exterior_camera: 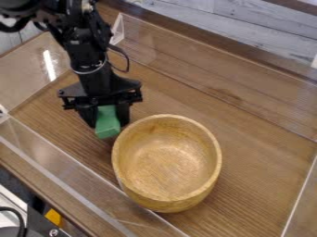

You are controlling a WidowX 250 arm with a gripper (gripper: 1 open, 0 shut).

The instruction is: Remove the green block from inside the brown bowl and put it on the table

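Gripper (107,118) pointing down, clamped on green block (109,123), just left of brown bowl (168,162). Block low over table (247,102); contact unclear. Bowl empty.

No words, labels, brand names, numbers or signs can be read anywhere in this view, whether on the arm, the bowl, the block or the worktop.

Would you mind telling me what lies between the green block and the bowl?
Nothing: in the camera view the block, held in the gripper, sits just left of the bowl rim, with only bare table between.
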